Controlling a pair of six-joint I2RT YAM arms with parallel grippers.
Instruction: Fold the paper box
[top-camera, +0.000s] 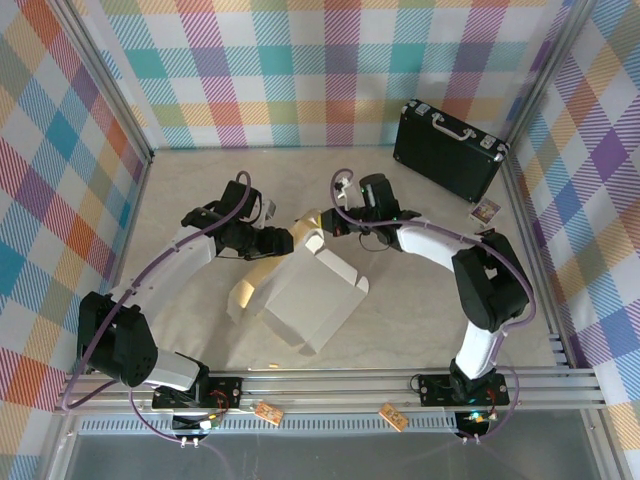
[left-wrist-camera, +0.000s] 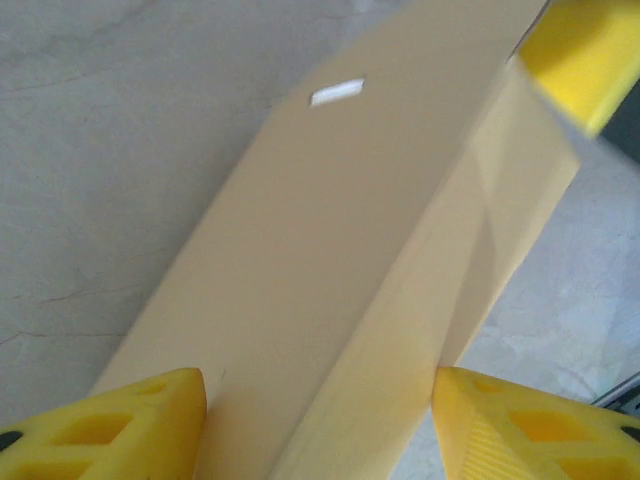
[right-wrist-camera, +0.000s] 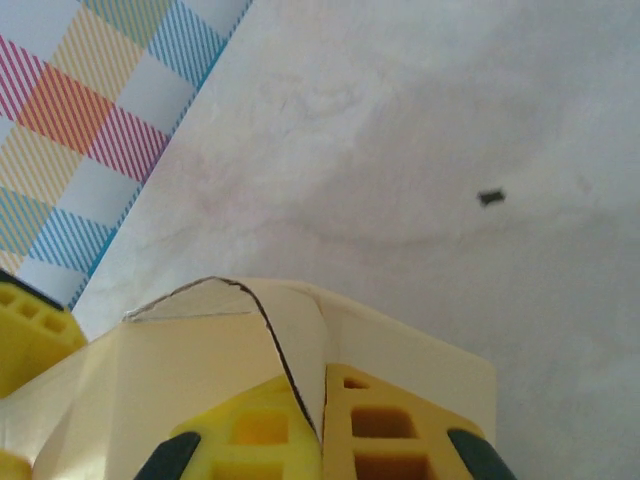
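paper box (top-camera: 315, 300) mid-frame, below both your tools | left tool (left-wrist-camera: 318, 395) straddles its long panel, grip unclear | right tool (right-wrist-camera: 320, 425) pinches flap

Black briefcase (top-camera: 447, 148) with a metal handle far off to my right, small printed card (top-camera: 485, 211) near it on the pale tabletop (top-camera: 420, 290), plaid walls (top-camera: 320, 70) around me

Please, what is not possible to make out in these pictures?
Top external: far flaps of the paper box, hidden under the left gripper and right gripper.
Left wrist: whether the left gripper presses the box; blurred, contact cut off by the bottom edge.
Right wrist: dark speck on the table, too small.
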